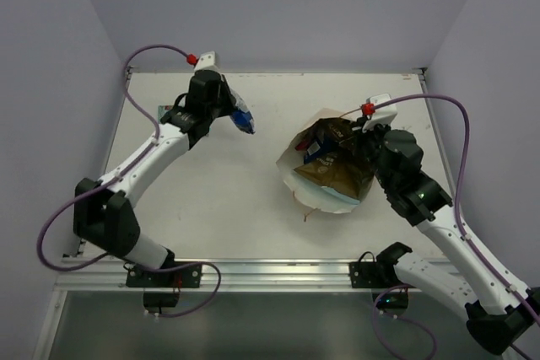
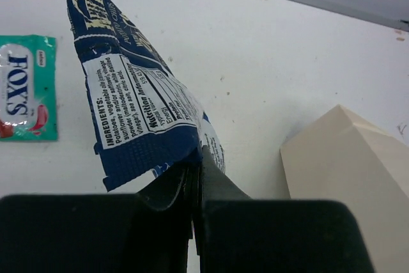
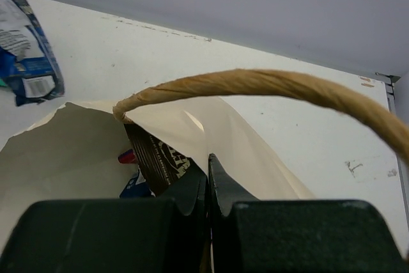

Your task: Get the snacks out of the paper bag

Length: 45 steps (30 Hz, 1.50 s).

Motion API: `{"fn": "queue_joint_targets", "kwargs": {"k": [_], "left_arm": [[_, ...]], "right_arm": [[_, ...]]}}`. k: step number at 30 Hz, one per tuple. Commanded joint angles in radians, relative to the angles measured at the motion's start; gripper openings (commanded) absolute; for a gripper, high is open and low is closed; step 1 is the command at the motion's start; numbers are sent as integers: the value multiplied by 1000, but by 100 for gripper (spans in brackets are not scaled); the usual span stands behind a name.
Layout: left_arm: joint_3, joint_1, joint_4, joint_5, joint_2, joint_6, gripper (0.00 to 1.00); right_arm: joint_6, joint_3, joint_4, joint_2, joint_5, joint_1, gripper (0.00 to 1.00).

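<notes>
The cream paper bag (image 1: 325, 166) stands open right of the table's middle, its cream inside showing. My right gripper (image 1: 369, 137) is shut on the bag's far right rim; the rim (image 3: 211, 126) and cord handle (image 3: 255, 81) show in the right wrist view. A dark brown-white packet (image 3: 156, 158) and a blue-red packet (image 3: 134, 183) show inside the bag. My left gripper (image 1: 229, 111) is shut on the blue-white packet (image 2: 131, 103), held above the table at the far left, also in the top view (image 1: 243, 118). A green-red packet (image 2: 27, 87) lies flat on the table (image 1: 253, 208).
A loose cord handle (image 1: 307, 212) hangs at the bag's near side. Walls enclose the table on the left, far and right sides. The bag's cream corner (image 2: 345, 177) shows to the right in the left wrist view.
</notes>
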Motion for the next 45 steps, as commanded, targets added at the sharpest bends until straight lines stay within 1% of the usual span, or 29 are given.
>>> {"fn": "queue_joint_targets", "kwargs": {"k": [1,2,3,4,5,7,9,10,13,14,15,16,17,19,20,23,25,26,27,28,29,31,32,35,37,38,39,42,45], "left_arm": [[40,57,285,162,110,21,0],[28,68,390,187,132,18,0],[5,88,446,195,150,9,0],[-68,100,505,205,176,-19,0],[-108,111,612,233,187,-37,0],[-173,140,653,242,226,-97,0],[-260,154,664,229,244,-123,7],[-321,157,661,221,246,-152,16],[-395,163,624,189,195,-169,34],[-414,163,586,173,172,-165,56],[-441,163,560,166,143,-160,71],[-448,163,525,153,75,-149,82],[-452,163,456,123,37,-136,90],[-449,162,387,122,-84,-97,94],[-439,157,324,144,-163,-91,95],[-419,127,210,205,-271,-112,95],[-387,24,178,199,-355,-145,94],[-371,-23,157,148,-374,-146,94],[-357,-127,152,124,-398,-146,94],[-330,-178,152,110,-402,-143,94],[-318,-270,156,87,-399,-142,94],[-290,-356,169,63,-363,-105,92],[-261,-440,175,10,-347,-88,91],[-204,-569,208,-86,-264,4,87],[-178,-617,234,-95,-199,79,84],[-166,-663,263,-127,-179,110,83],[-146,-680,306,-143,-134,187,82],[-115,-717,362,-177,-43,315,79],[-119,-715,437,-177,26,390,76]], "right_arm": [[-3,-13,-29,-5,0,-7,0],[-3,-15,-27,-8,0,-7,0],[-3,-20,-26,-8,-1,-6,0],[0,-21,-26,-10,-1,-6,0],[0,-24,-26,-10,-4,-6,0],[3,-32,-26,-10,-8,-6,0],[2,-36,-26,-7,-9,-7,0],[2,-36,-26,-7,-9,-6,0],[0,-38,-24,-8,-11,-6,0],[-1,-38,-24,-7,-11,-6,0],[-1,-35,-26,-7,-11,-6,0],[-1,-32,-27,-8,-14,-6,0],[-3,-29,-29,-10,-15,-6,0],[-6,-17,-35,-9,-20,-6,0],[-7,-6,-42,-7,-18,-6,0],[-19,8,-52,-1,-17,-6,0],[-23,16,-56,5,-12,-6,0],[-26,17,-58,7,-12,-6,0],[-26,22,-59,8,-11,-6,0],[-24,23,-61,7,-12,-6,0],[-23,25,-58,7,-15,-7,0],[-23,25,-58,4,-20,-6,0],[-21,28,-59,4,-26,-6,0],[-16,31,-64,-1,-35,-6,0],[-12,34,-68,-2,-43,-6,0],[-10,34,-68,-4,-47,-6,0],[-9,34,-68,-5,-52,-6,0],[0,36,-73,-10,-69,-6,0],[3,37,-78,-16,-81,-6,0]]}}
